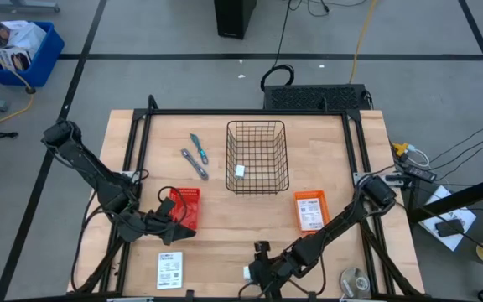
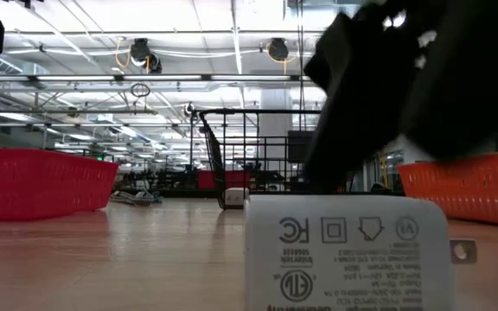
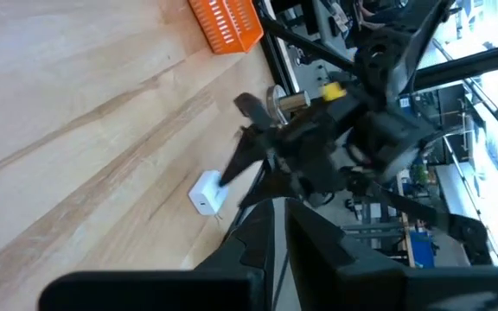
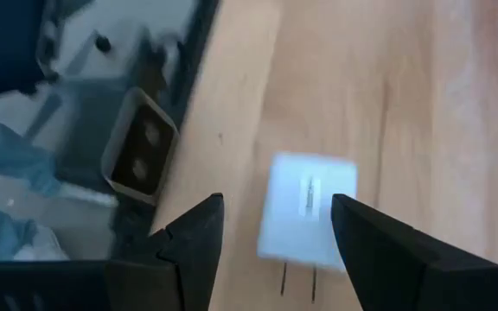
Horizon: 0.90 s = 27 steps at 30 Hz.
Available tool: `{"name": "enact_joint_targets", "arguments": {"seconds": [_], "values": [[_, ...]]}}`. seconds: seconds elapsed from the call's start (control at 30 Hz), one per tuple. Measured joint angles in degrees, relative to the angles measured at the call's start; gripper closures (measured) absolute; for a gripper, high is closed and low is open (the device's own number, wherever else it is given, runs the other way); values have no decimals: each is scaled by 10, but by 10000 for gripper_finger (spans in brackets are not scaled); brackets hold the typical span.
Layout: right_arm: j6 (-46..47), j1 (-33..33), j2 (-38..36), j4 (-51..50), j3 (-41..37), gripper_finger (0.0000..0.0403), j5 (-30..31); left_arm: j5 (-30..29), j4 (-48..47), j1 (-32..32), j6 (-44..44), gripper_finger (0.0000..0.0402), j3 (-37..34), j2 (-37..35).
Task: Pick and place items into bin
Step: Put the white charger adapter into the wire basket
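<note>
Here there is one big wooden table [image 1: 250,235] with pale, smooth planks. On it sit one black wire basket [image 1: 257,157] with open grid sides, and two orange-red plastic trays: the red tray [image 1: 188,206] by the left arm and the orange tray [image 1: 311,210] by the right arm. There are two dark arms. The left gripper [image 1: 189,234] is raised above the table beside the red tray, and its fingers are pressed together with nothing between them. The right gripper [image 4: 275,233] is low at the near edge of the table, and its two fingers stand apart on either side of a small white charger block [image 4: 306,207]. The fingers do not seem to touch the block, which lies flat on the wood with two thin metal prongs sticking out. A second small white block [image 1: 239,171] lies inside the basket. There are two slim tools left of the basket, the blue-handled tool [image 1: 198,148] and the grey metal tool [image 1: 194,164], lying near each other. One flat white printed card [image 1: 170,270] lies near the front edge on the left.
</note>
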Motion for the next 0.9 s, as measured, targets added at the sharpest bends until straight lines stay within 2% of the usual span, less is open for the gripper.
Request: {"name": "enact_joint_targets", "arguments": {"seconds": [0.2,0.5,0.9], "values": [[24,1,18,8,2,197,20,0,4,0,-2,366,0,0],[20,-3,34,-5,0,197,14,-2,3,0,-3,366,0,0],[-29,-7,35,35,0,209,12,-2,4,0,-3,366,0,0]]}}
